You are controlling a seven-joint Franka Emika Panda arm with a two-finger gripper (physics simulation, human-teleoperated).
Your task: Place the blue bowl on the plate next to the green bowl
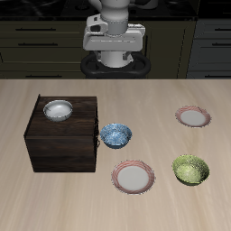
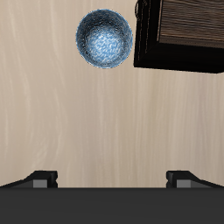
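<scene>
Exterior view is showing your hand hanging spread and empty, high at the table's far side. You are risking the wrong plate: the blue bowl sits beside the dark box, while the plate beside the green bowl lies nearer.

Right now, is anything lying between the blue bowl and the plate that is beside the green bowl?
No. In the exterior view only bare table separates the blue bowl from the plate beside the green bowl.
</scene>
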